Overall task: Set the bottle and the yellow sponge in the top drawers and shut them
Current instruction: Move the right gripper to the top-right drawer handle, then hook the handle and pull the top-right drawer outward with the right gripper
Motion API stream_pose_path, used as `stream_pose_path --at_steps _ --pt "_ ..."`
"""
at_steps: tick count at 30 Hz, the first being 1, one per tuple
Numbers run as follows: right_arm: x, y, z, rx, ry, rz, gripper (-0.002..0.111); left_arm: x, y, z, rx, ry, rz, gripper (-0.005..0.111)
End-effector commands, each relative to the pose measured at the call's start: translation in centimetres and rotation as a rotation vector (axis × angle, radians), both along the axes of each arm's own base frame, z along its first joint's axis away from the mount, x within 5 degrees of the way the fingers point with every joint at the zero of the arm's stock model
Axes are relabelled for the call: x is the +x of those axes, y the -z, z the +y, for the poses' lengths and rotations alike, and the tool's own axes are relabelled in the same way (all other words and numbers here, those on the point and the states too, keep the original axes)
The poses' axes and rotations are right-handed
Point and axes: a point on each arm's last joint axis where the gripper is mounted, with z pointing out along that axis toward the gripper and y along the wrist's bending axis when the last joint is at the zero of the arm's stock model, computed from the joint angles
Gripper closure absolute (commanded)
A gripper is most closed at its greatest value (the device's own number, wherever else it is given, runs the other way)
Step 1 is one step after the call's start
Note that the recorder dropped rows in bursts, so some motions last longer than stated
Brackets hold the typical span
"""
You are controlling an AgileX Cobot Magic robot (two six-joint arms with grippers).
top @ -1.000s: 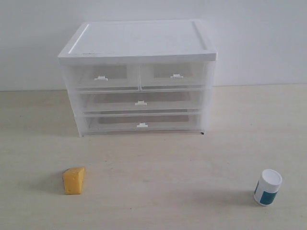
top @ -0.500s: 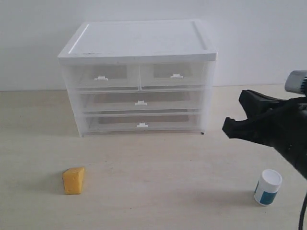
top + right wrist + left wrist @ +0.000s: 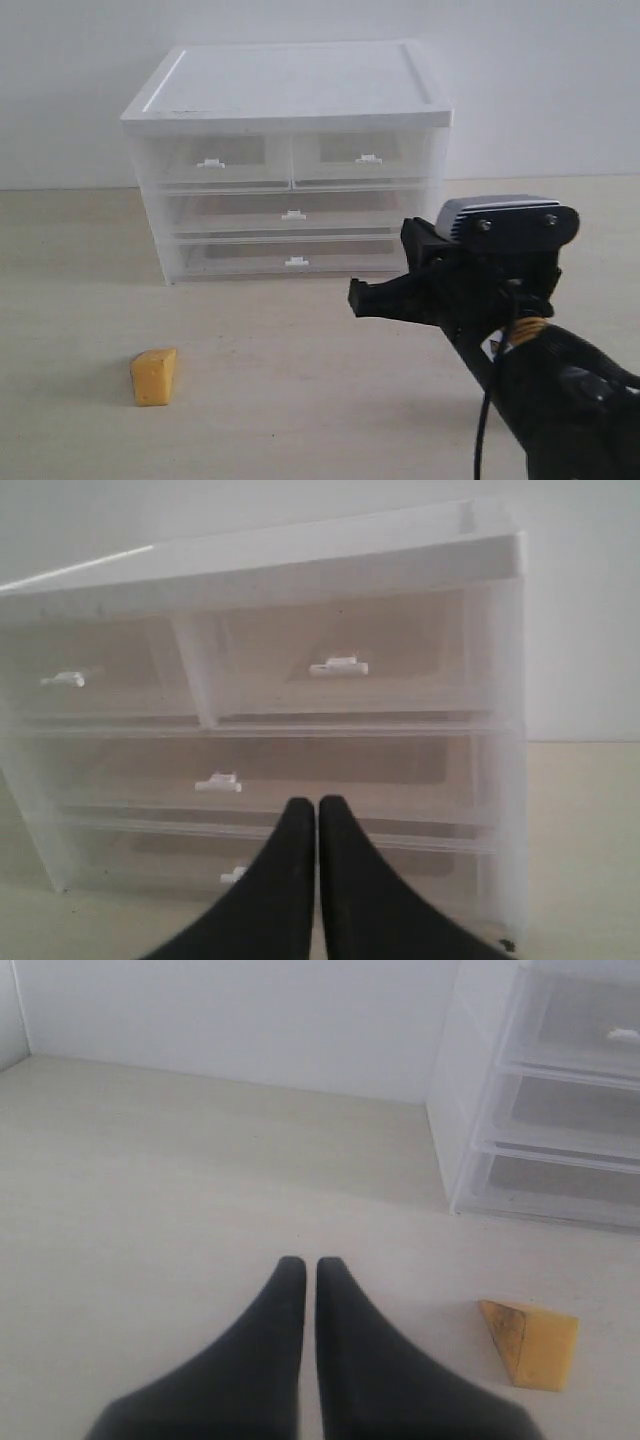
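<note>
Nothing is stowed: top drawers [image 3: 215, 160] sit shut, yellow sponge [image 3: 154, 376] lies on the tabletop [image 3: 300, 400], bottle is unseen, left fingers [image 3: 285, 1300] and right fingers [image 3: 295, 840] are pressed together, empty.

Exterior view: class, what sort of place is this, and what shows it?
Probably a robot test bench: a pale table, a blank white wall, one clear drawer cabinet, a robot arm.

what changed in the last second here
The right arm came in from the right of the exterior view and swung left toward the cabinet; the right tool is shut and empty. The arm now covers the spot where the bottle stood. The yellow sponge has not moved, and the top drawers stay closed.
</note>
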Motion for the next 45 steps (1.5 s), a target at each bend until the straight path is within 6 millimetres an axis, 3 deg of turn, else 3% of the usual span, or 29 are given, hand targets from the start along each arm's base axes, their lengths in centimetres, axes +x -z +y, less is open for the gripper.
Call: stream_pose_path --at_steps 1,11,14,21,23,28,35,45 --pt "1.5 0.0 1.7 0.001 0.008 -0.038 0.108 0.0 0.0 0.0 -0.003 -0.002 -0.007 0.103" --pt "4.3 -0.2 2.9 0.033 0.068 -0.066 0.108 0.0 0.0 0.0 -0.003 -0.002 -0.007 0.103" --pt "5.3 0.0 3.1 0.038 0.087 -0.07 0.103 0.0 0.0 0.0 -0.003 -0.002 -0.007 0.103" --pt "6.7 -0.2 4.1 0.047 0.094 -0.098 0.048 0.0 0.0 0.0 -0.003 -0.002 -0.007 0.103" --pt "7.2 -0.3 4.4 0.031 0.117 -0.111 0.04 0.0 0.0 0.0 -0.003 -0.002 -0.007 0.103" --pt "8.6 -0.3 5.5 -0.072 0.151 -0.121 0.044 0.0 0.0 0.0 -0.003 -0.002 -0.007 0.103" --pt "9.8 0.1 6.1 -0.077 0.202 -0.122 0.044 0.0 0.0 0.0 -0.003 -0.002 -0.007 0.103" --pt "11.6 0.7 4.6 -0.074 0.227 -0.119 0.044 0.0 0.0 0.0 -0.003 -0.002 -0.007 0.103"
